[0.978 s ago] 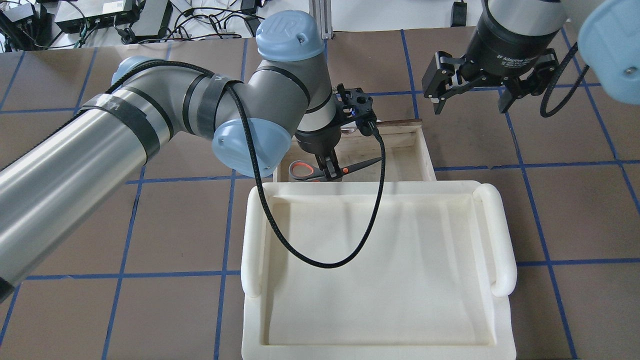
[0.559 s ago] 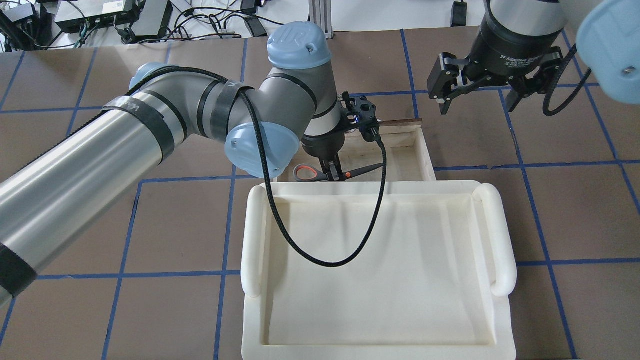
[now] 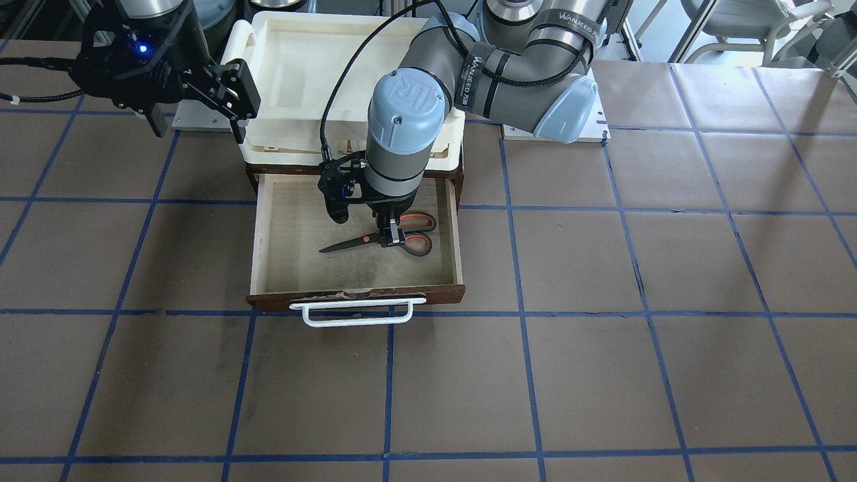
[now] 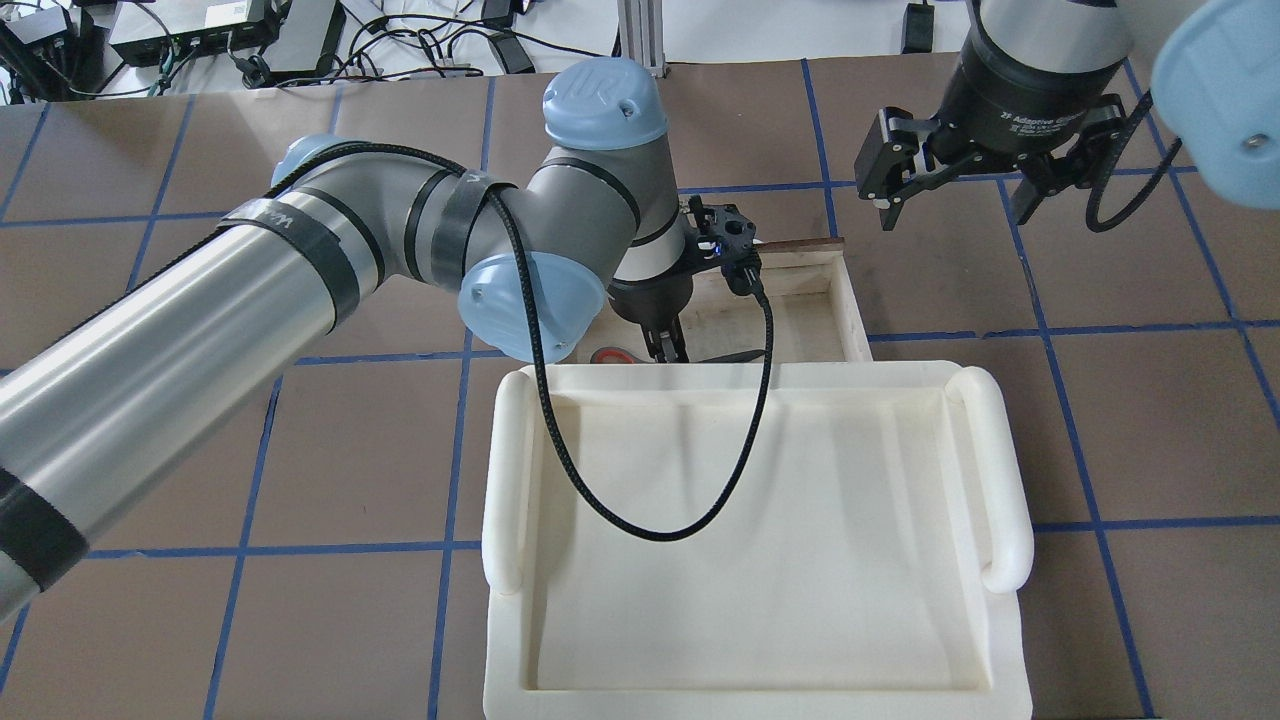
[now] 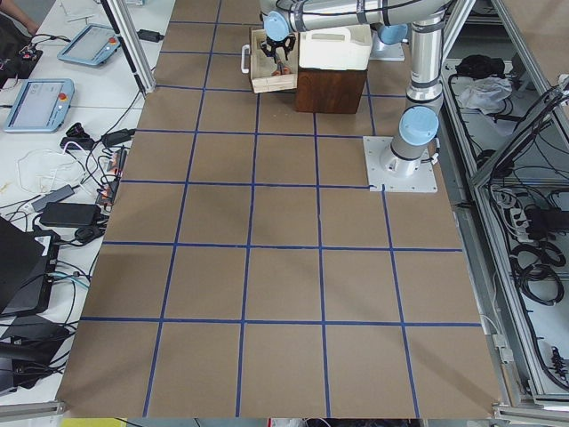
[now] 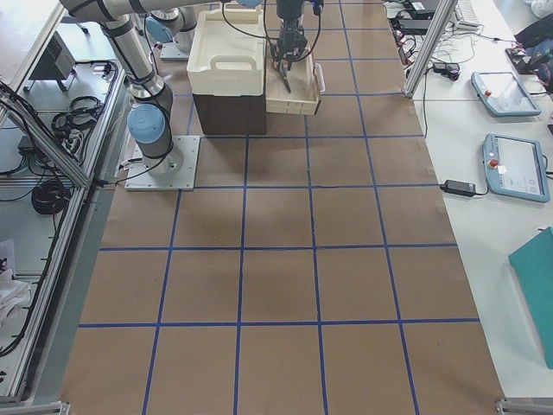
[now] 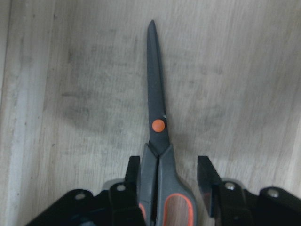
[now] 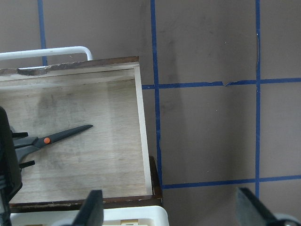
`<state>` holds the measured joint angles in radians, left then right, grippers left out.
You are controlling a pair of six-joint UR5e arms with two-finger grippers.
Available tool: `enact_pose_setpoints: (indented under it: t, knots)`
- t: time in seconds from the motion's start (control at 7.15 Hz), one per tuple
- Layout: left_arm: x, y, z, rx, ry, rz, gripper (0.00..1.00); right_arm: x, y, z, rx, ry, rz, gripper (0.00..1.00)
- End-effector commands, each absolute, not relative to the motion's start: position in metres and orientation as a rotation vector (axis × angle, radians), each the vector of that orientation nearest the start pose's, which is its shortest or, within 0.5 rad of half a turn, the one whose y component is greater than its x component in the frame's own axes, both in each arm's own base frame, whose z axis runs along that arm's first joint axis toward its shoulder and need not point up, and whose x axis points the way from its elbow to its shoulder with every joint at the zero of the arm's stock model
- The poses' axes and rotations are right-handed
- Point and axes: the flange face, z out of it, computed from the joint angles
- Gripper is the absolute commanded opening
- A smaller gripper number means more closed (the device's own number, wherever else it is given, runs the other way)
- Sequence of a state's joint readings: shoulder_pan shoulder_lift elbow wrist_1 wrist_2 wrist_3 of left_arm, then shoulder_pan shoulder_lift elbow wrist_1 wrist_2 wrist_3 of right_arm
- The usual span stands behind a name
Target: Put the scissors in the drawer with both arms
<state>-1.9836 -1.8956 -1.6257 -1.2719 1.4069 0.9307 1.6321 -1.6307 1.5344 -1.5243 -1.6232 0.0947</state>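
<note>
The scissors (image 3: pixel 348 244) lie flat on the pale floor of the open drawer (image 3: pixel 355 292), blades toward the robot's right. The left wrist view shows them (image 7: pixel 155 94) from above. My left gripper (image 3: pixel 392 237) reaches down into the drawer with its jaws a little apart on either side of the grey handle neck; a gap shows at one finger (image 7: pixel 207 174). From overhead only an orange loop and part of the dark blade of the scissors (image 4: pixel 610 355) and the left gripper (image 4: pixel 668 350) peek past the tray. My right gripper (image 4: pixel 960 195) is open and empty, above the table to the right of the drawer (image 4: pixel 850 300).
A cream-white plastic tray (image 4: pixel 1000 470) sits on top of the brown cabinet that the drawer slides out of. The drawer's white bar handle (image 3: pixel 358 311) faces away from the robot. The left arm's black cable (image 4: pixel 650 525) hangs over the tray.
The left arm has lowered the scissors into the drawer, so more of them is hidden behind the tray's edge overhead. The right gripper has shifted slightly and stays open.
</note>
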Motion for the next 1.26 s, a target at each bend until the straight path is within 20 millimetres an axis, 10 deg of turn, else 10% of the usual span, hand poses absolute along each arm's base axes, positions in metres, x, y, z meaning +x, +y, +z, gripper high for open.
enact_pose_setpoints:
  t: [0.0, 0.28, 0.7, 1.12]
  knots:
    - [-0.370, -0.479, 0.341, 2.039, 2.602, 0.005, 0.89, 0.157, -0.461, 0.531, 0.054, 3.187, -0.094, 1.00]
    - [-0.350, -0.483, 0.380, 1.989, 2.625, -0.052, 0.89, 0.157, -0.461, 0.531, 0.054, 3.188, -0.092, 1.00]
    - [-0.243, -0.501, 0.443, 1.559, 2.794, -0.027, 0.89, 0.158, -0.461, 0.529, 0.055, 3.178, -0.078, 1.00]
    - [-0.184, -0.478, 0.490, 1.022, 2.911, 0.003, 0.92, 0.158, -0.462, 0.527, 0.077, 3.175, -0.066, 1.00]
